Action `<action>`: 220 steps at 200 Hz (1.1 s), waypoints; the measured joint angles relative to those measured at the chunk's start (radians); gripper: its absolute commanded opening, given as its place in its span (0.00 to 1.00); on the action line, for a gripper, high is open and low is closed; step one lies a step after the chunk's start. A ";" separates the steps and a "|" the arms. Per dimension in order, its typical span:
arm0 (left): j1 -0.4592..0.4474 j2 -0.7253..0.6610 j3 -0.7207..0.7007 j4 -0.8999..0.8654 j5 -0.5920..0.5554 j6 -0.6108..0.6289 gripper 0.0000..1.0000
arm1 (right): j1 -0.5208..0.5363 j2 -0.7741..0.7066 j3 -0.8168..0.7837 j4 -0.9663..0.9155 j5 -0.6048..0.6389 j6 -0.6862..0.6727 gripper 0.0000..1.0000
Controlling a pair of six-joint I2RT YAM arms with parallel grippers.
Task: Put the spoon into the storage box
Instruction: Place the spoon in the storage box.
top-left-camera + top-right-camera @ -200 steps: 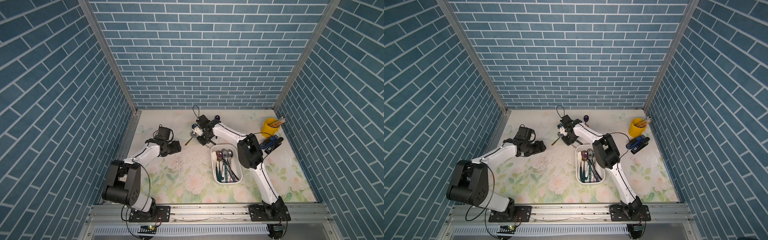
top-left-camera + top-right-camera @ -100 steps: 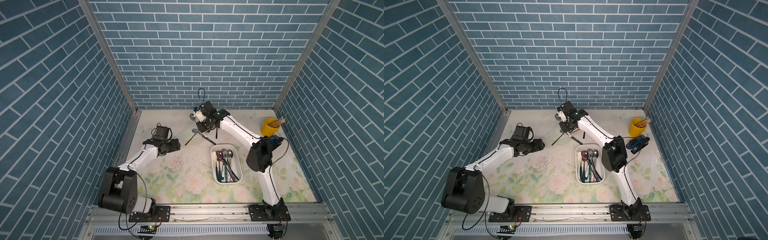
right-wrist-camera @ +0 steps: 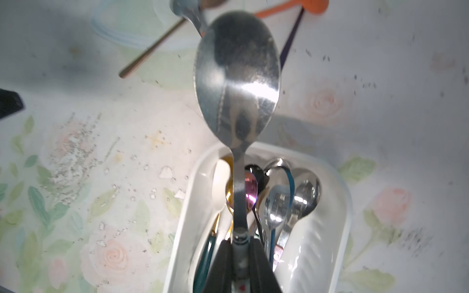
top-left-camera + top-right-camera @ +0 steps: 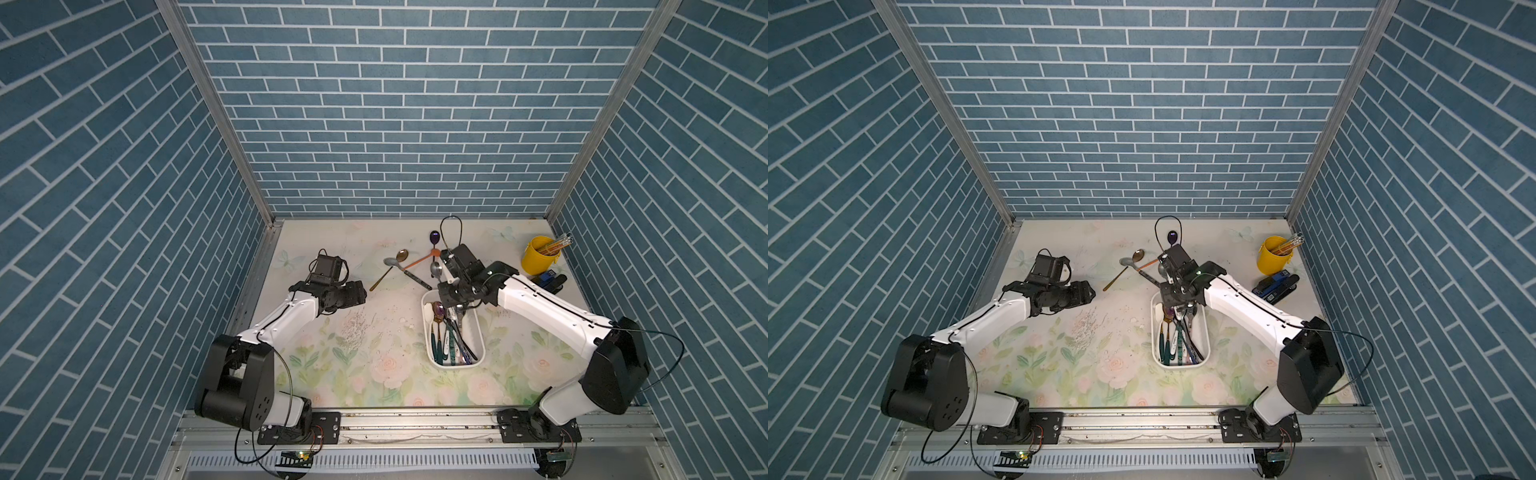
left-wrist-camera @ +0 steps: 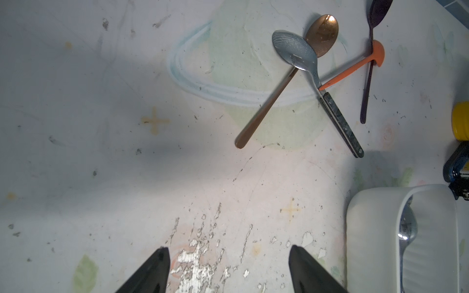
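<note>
1. Right gripper [image 3: 239,243] clamps the silver spoon [image 3: 237,81] by its handle, above the far end of the storage box [image 4: 478,332], bowl toward the table's [image 4: 332,374] far edge.
2. Beneath it, the box's own spoons [image 3: 276,200] crowd the floor.
3. Left gripper [image 5: 228,248] hangs wide and empty over the table's left half.
4. Near the far edge a copper spoon [image 5: 322,33], a dark-handled spoon [image 5: 294,49], an orange spoon [image 5: 352,69] and a purple spoon [image 5: 378,11] lie crossed.
5. By the far right corner stands a yellow cup [image 4: 538,262].

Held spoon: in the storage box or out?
Out: right gripper holds the spoon by its handle above the storage box, bowl past the rim.
</note>
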 measured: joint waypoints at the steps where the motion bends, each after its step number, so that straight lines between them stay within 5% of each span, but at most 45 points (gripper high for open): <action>1: -0.001 0.000 0.000 0.000 0.000 -0.001 0.80 | 0.000 -0.002 -0.004 0.001 0.000 0.002 0.00; 168: -0.014 0.034 0.001 0.000 -0.008 -0.009 0.80 | 0.026 0.010 -0.308 0.205 -0.037 0.131 0.05; 220: -0.014 0.051 0.010 -0.001 -0.008 -0.009 0.80 | 0.029 0.040 -0.240 0.155 -0.013 0.114 0.29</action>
